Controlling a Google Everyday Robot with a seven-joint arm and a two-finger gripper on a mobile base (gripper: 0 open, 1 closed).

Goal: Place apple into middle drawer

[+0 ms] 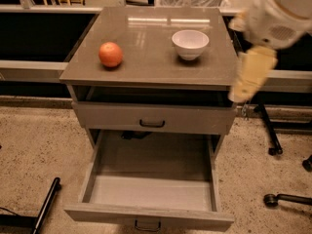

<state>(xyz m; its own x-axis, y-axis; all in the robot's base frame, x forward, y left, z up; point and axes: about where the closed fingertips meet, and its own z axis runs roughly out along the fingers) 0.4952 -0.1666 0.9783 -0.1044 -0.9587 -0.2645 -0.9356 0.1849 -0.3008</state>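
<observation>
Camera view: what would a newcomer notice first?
The middle drawer stands pulled wide open at the bottom of the frame. On the cabinet top, the apple sits left and the white bowl right. The gripper hangs beside the cabinet's right edge, apart from the apple.

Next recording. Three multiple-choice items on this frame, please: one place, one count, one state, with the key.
1. Where is the apple? A) on the cabinet top, left of the white bowl B) in the bowl C) on the floor
2. How many drawer handles show? A) one B) two C) three
3. The middle drawer is: A) shut B) pulled open, without the apple C) open, holding the apple
Key: 1 A, it sits on the top. 2 B, one per front. 3 B, its floor is bare. The gripper hangs beside the cabinet's right edge.
</observation>
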